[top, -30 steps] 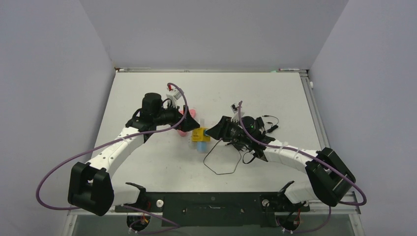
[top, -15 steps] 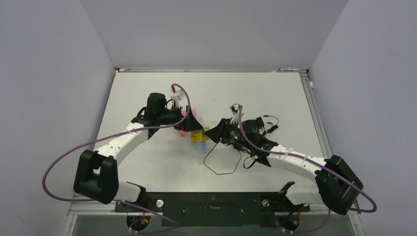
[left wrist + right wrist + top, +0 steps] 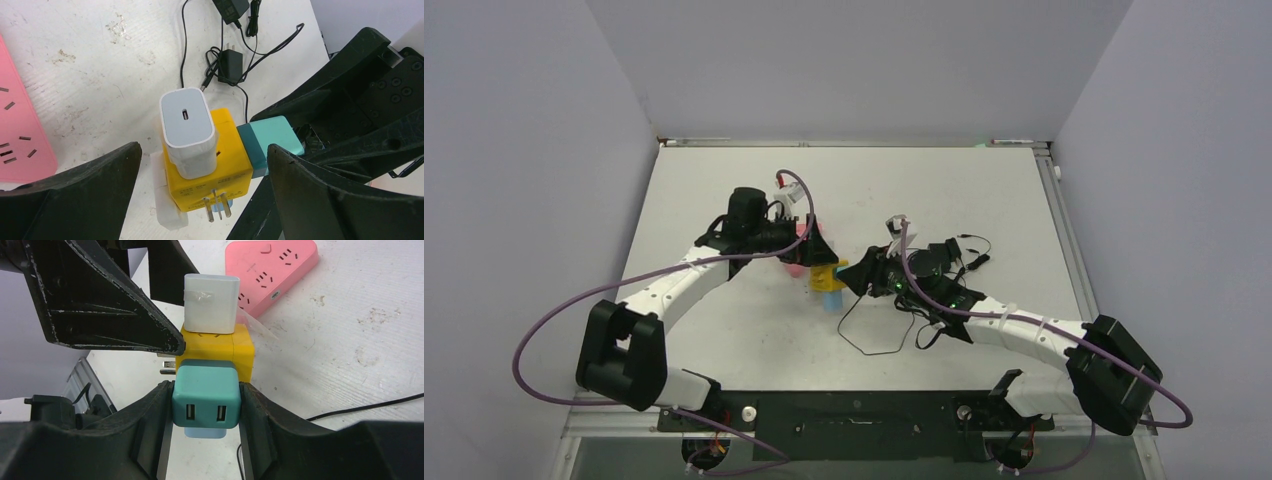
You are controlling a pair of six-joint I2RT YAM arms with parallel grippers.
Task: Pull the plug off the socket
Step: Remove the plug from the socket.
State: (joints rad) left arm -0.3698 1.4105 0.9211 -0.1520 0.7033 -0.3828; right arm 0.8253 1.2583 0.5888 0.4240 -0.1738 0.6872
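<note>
One yellow socket cube point(image 3: 207, 167); one white charger point(image 3: 187, 125) on top; one teal plug point(image 3: 270, 142) at side, clamped in right gripper point(image 3: 206, 390). Left gripper point(image 3: 202, 155) spread wide, empty, flanking cube. One pink power strip point(image 3: 272, 265) nearby.

Light was bright, even, from overhead; faint soft shadows lay on the table point(image 3: 754, 330). Wrist views were sharp centrally, slightly softer toward 5 and 7 o'clock.

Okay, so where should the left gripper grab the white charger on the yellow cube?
Pinch the white charger by its two broad flat sides, clear of the yellow cube, approaching from its port end. It stands proud of the cube with those sides bare, and the open left gripper straddles it.
</note>
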